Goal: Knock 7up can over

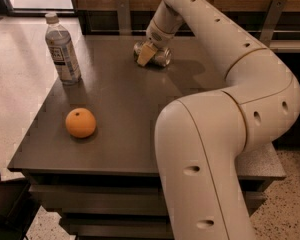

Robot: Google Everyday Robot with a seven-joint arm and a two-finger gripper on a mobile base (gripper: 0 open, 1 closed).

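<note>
Counter (pixel 125 104), far left: water bottle (pixel 63 51), upright. Near left: orange (pixel 80 122). Far centre: 7up can (pixel 161 57), apparently on its side, with the pincer (pixel 146 54) against it; the pincer's opening and hold cannot be told. Risk: a push from here could roll the can off the far edge.

— Where's your 7up can (pixel 163 57)?
— Far middle of the tabletop (pixel 125 104), with your pincer (pixel 147 53) right against its near-left side.
— And the rest?
— Bottle (pixel 62 49) far left; orange (pixel 80 122) near left, well apart from both.
</note>
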